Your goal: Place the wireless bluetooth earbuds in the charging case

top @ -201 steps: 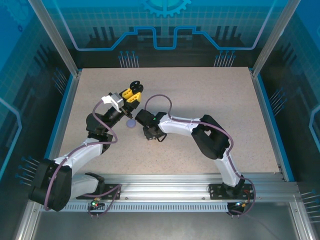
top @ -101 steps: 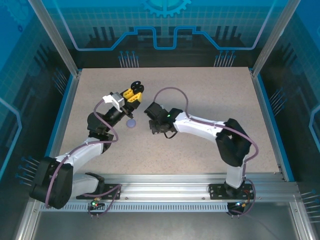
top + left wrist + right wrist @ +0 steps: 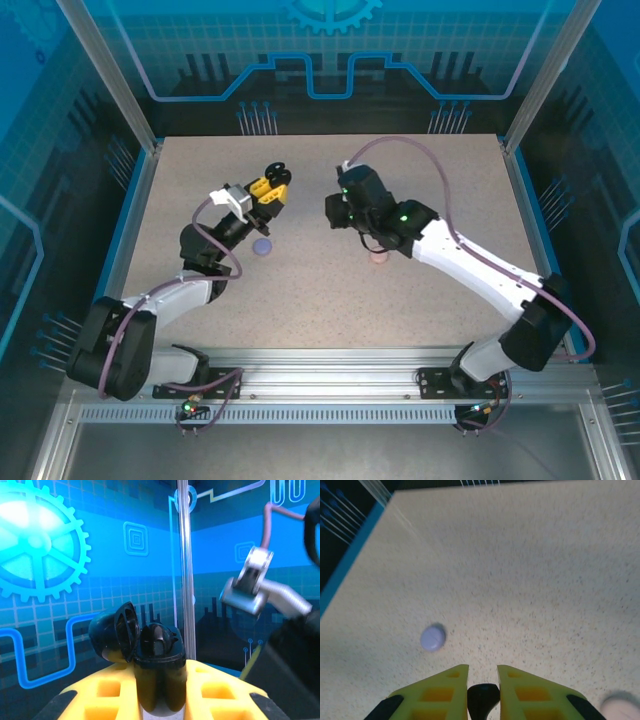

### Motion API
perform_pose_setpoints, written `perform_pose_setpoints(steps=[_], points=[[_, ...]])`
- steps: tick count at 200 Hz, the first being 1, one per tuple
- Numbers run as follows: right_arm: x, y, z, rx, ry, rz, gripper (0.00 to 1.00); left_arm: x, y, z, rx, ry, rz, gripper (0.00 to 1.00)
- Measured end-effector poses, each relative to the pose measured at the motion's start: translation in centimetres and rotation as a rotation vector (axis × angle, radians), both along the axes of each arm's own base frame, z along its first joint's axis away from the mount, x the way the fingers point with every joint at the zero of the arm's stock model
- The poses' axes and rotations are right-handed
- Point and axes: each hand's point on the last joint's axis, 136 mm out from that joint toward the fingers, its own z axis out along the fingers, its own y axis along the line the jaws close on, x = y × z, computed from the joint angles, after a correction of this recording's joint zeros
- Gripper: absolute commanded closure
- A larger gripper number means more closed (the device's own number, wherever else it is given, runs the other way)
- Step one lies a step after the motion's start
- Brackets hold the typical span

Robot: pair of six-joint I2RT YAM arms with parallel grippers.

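Note:
My left gripper [image 3: 270, 187] is shut on a black charging case [image 3: 160, 680], holding it above the table with its lid [image 3: 116, 636] hinged open to the left. A dark rounded shape sits in the case's top, too dim to make out. The case [image 3: 275, 172] also shows at the fingers' tip from above. My right gripper [image 3: 334, 212] hovers to the right of it, shut [image 3: 482, 669] on a small black earbud [image 3: 483, 696] pinched between the yellow fingers [image 3: 445, 687]. The two grippers are apart.
A round purple case [image 3: 262, 246] lies closed on the table [image 3: 420, 300] below the left gripper, left of my fingers in the right wrist view [image 3: 433, 638]. A pale pink case [image 3: 379, 258] lies under the right forearm. The table's blue left edge [image 3: 350, 560] is near.
The right arm has lifted and swung right and back from beside the purple case, still gripping the black earbud; the pink case has come into view. The left gripper has barely shifted.

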Motion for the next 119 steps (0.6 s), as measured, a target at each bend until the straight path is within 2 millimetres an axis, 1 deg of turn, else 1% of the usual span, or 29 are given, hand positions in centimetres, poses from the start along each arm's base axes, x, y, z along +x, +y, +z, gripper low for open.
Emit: perform_pose_setpoints(steps=[19,34,53,72,119], points=[[0.0,-0.6,2.8,0.027,-0.065,0.007,0.81,0.3,-0.3,-0.5,0.005,0.014,-0.014,1.00],[0.0,-0.5,5.0,0.053,-0.120,0.020,0.81,0.4,-0.7,-0.8,0.012,0.018,-0.032,1.00],[0.2,-0.2,7.3,0.082,-0.177,0.038,0.81,0.5,-1.4,-1.0,0.022,0.020,-0.062,1.00],[0.4,0.3,8.9,0.107,-0.223,0.058,0.81,0.5,-1.9,-1.3,0.033,0.022,-0.088,1.00],[0.4,1.8,11.5,0.170,-0.314,0.130,0.81,0.0,-3.2,-1.3,0.055,0.027,-0.158,1.00]])
